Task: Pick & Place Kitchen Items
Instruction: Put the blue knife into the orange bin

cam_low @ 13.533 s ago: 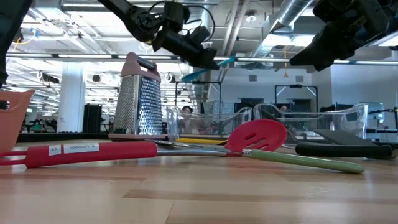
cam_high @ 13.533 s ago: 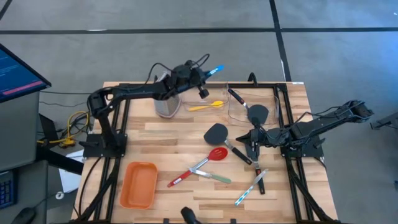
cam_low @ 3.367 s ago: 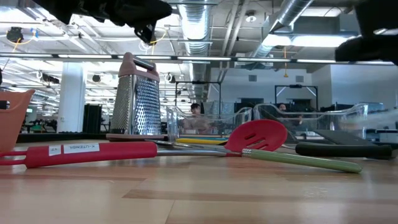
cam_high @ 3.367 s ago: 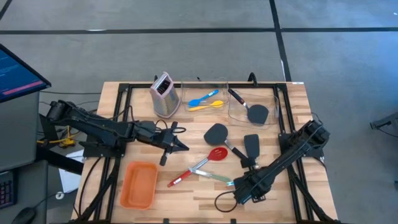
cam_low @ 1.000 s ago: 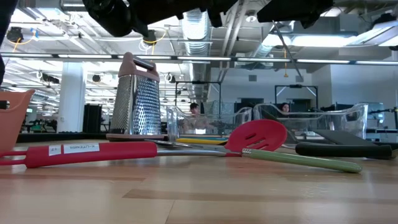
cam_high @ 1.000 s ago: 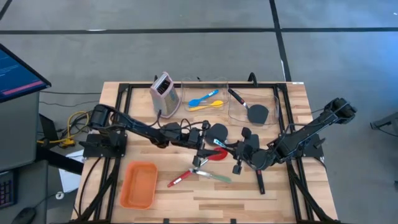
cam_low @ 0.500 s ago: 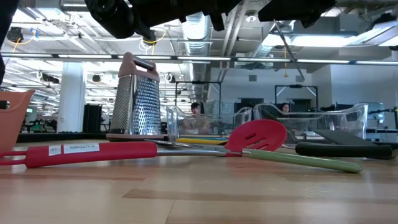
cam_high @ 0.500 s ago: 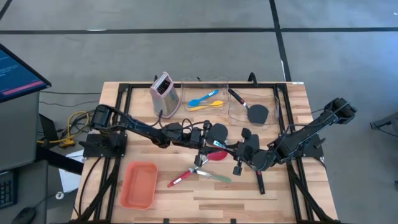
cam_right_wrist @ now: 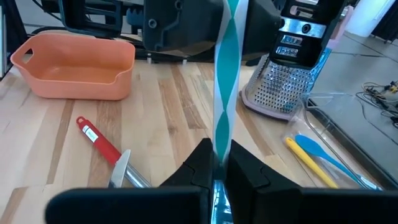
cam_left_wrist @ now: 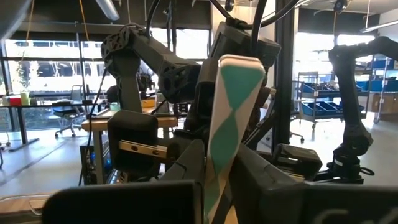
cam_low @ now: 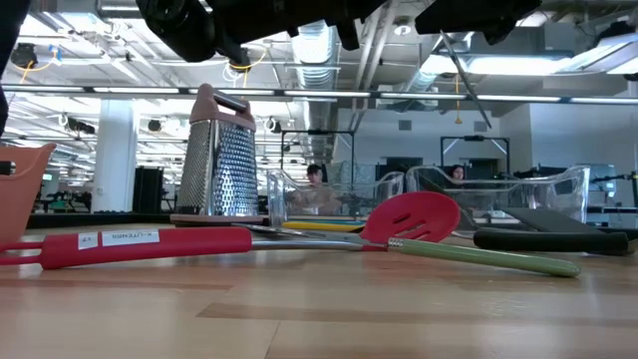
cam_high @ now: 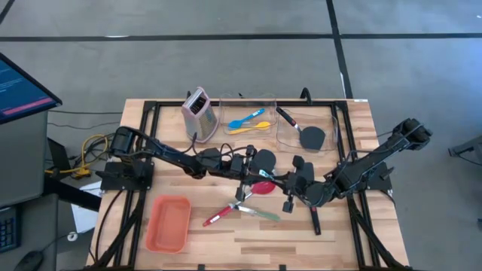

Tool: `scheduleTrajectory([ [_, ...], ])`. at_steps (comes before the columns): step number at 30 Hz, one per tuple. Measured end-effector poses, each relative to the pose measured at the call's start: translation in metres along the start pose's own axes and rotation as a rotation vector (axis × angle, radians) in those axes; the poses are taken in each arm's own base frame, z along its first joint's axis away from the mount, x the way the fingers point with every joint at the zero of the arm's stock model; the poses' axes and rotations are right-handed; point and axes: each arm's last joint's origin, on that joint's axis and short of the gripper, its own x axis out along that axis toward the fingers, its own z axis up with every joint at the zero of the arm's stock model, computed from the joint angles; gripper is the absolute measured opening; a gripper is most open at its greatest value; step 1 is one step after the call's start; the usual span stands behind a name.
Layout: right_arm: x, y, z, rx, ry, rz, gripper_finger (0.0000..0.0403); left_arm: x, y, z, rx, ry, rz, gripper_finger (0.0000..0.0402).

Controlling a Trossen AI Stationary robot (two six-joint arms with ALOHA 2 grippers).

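Note:
A thin tool with a teal-and-white striped handle (cam_high: 269,176) hangs in the air over the table's middle, between my two grippers. My left gripper (cam_high: 252,172) comes from the table's left and is shut on it. My right gripper (cam_high: 285,183) comes from the right and is also shut on it. The striped handle (cam_left_wrist: 230,124) fills the left wrist view and shows its patterned face in the right wrist view. Below them lie the red long-handled spoon (cam_high: 242,200), a green-handled tool (cam_high: 261,214) and a black spatula (cam_high: 263,159). My left gripper holds the striped handle at its near end (cam_left_wrist: 216,177), pinched between the two fingers (cam_left_wrist: 186,165). The fingers come roughly level from the table's left and lie along it. The tool is lifted clear of the table. My right gripper pinches the striped handle's other end (cam_right_wrist: 219,146) between its two fingers (cam_right_wrist: 200,163), which press on the narrow edges. It comes from the table's right, along the tool. The tool is clear of the table and runs forward toward the left gripper.
Two clear bins stand at the far side: one (cam_high: 247,102) holds small blue and yellow spoons, the other (cam_high: 331,128) a black spatula. A metal grater (cam_high: 198,113) stands left of them. An orange tray (cam_high: 167,223) sits near left. A dark tool (cam_high: 315,218) lies near right.

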Motion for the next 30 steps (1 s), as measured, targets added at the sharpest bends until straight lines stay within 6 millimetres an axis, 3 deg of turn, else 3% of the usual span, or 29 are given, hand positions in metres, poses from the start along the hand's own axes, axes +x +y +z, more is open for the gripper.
scheduleTrajectory([
  [5,0.0,0.001,0.0,0.005,0.004,0.034,0.0028,0.0,0.0,0.0,-0.003,0.003,-0.004,0.001],
  [11,-0.003,0.0,0.005,-0.003,0.002,0.046,0.0119,-0.001,-0.001,-0.001,-0.02,0.039,-0.01,0.0008],
  [16,-0.022,-0.005,0.024,-0.061,-0.004,0.077,0.0179,-0.004,-0.001,0.008,-0.025,0.098,-0.012,0.0007],
  [20,-0.045,-0.011,0.034,-0.088,0.009,0.119,0.021,-0.012,-0.002,0.031,-0.028,0.163,-0.009,0.0007],
  [24,-0.067,-0.021,0.036,-0.012,0.015,0.161,0.0212,-0.031,-0.002,0.064,-0.016,0.285,0.059,0.0007],
  [30,-0.087,-0.033,0.027,0.078,0.091,0.171,0.0136,-0.08,-0.003,0.124,-0.048,0.369,0.21,0.0007],
])
